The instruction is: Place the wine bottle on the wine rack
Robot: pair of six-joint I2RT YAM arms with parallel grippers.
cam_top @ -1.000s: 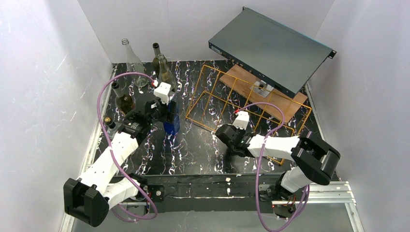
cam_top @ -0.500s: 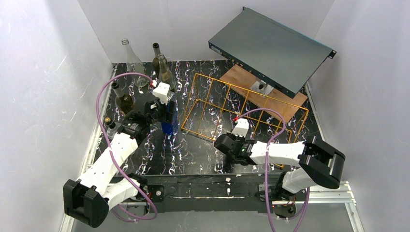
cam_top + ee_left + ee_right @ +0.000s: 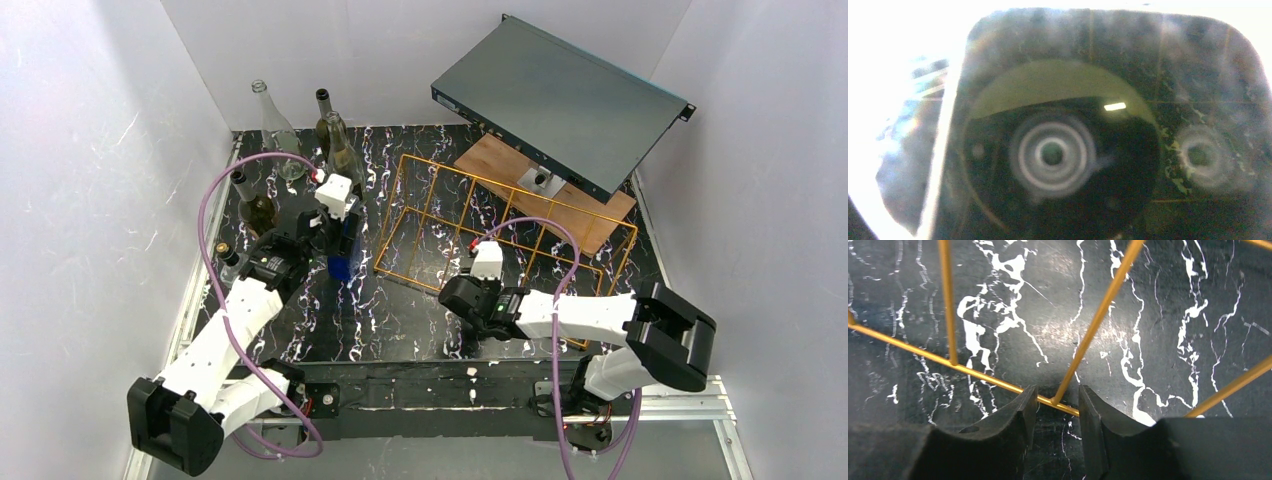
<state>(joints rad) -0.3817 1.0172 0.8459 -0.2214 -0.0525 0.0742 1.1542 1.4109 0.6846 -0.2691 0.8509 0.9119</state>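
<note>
We find open tabletop (image 3: 400, 320) along the near side, between the two arms. The wine rack (image 3: 505, 225) fills the centre, and the right gripper (image 3: 1057, 396) straddles one of its wires. A tilted grey box (image 3: 560, 95) overhangs the rack's far right end. Upright bottles (image 3: 270, 120) crowd the far-left corner. The wine bottle (image 3: 341, 258), held in the left gripper (image 3: 338, 232), stands just left of the rack.
</note>
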